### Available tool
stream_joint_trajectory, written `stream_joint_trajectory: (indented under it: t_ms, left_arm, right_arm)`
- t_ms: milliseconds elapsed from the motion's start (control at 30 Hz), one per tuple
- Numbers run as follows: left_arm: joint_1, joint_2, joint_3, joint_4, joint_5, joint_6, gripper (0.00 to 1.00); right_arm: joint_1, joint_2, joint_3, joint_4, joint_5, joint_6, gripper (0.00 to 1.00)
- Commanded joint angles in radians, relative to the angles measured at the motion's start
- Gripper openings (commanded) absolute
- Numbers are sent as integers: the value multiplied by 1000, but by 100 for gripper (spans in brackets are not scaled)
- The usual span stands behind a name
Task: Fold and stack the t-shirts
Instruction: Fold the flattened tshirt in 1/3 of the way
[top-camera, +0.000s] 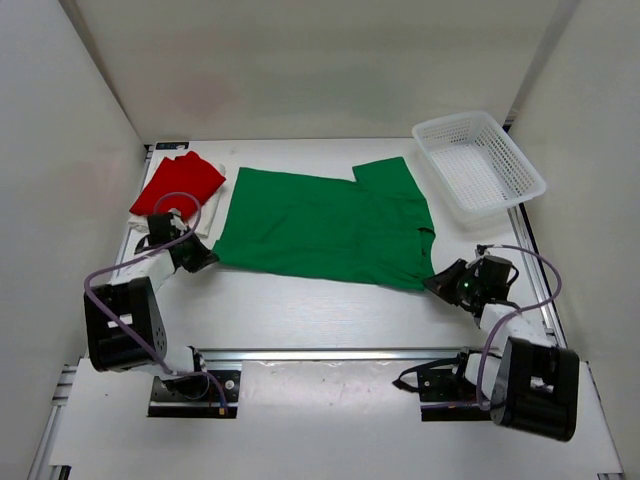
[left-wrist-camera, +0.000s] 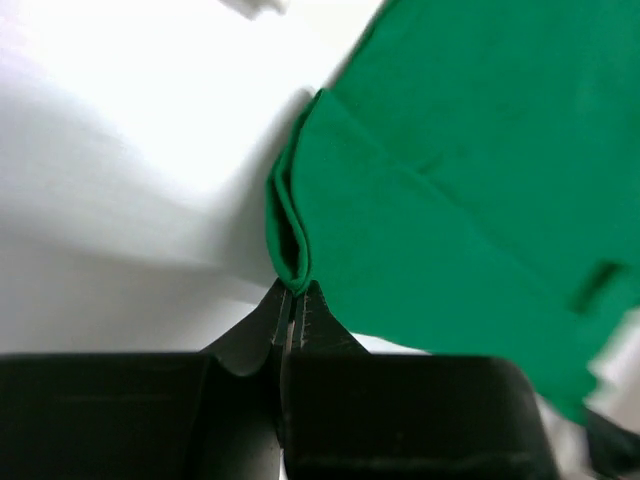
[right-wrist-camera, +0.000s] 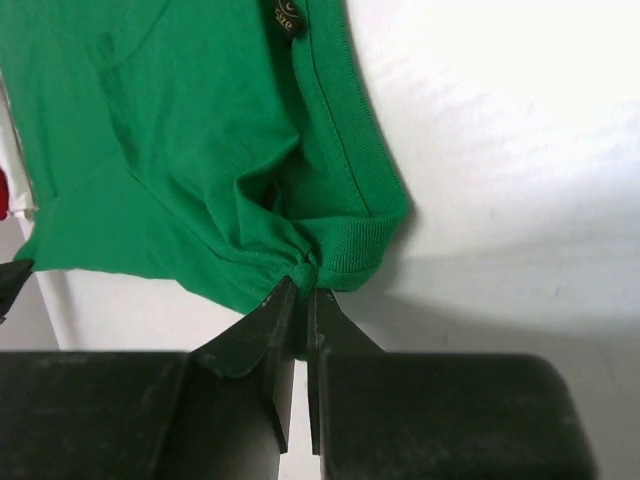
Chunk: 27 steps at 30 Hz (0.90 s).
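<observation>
Green t-shirt (top-camera: 325, 225): where is it lying? (Inspector)

It is lying spread flat on the middle of the table (top-camera: 320, 315), its long axis running left to right. The collar end is pointing right, the hem end left, and one sleeve is sticking out toward the far right. (Assistant)

Who is holding it? (Inspector)

Both arms. The left gripper (left-wrist-camera: 294, 298) is pinching the near-left corner, jaws closed on a doubled edge of cloth. The right gripper (right-wrist-camera: 302, 292) is pinching the near-right edge beside the collar, jaws closed on a small bunch of fabric. (Assistant)

What are the wrist views adding? (Inspector)

The overhead view is showing only dark fingers meeting the edge of the green t-shirt, and the grip is too small to judge there. The left wrist view is showing two layers curling into the fingertips. The right wrist view is showing the ribbed collar band, its stitching and a dark label (right-wrist-camera: 288, 18) inside the neck. (Assistant)

What is the overhead view giving that they are not? (Inspector)

The whole layout. A red t-shirt (top-camera: 178, 185) is lying folded at the far left, resting on a white t-shirt (top-camera: 222, 195) that is showing just beside the green hem. A white mesh basket (top-camera: 478, 160) is sitting at the far right, apart from the sleeve. (Assistant)
</observation>
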Motion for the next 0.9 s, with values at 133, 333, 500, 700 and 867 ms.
stream_joint_trajectory:
  t_ms: [133,333,500,700,867]
  left_arm:
    - [-23,-153,-55,-242,-192,177,0]
    - [-42,-295,-126,-295,-279,142,38]
    - [-66,-332,-123,-314,-344,122,93]
    - [-71,-393,-66,-306,-300,124,99]
    - [-300,-435,-37,-194,-242,118,84]
  right_arm:
    - [-57,-224,-54,-125,-62,42,2]
    - [-45,-439,-109,-313,-27,63,2]
    - [34,-549,-106,-401,109,112,6]
    - [29,-537,-50,-412,122,71,46]
    - [167,-497,105,-456,277,-27,43]
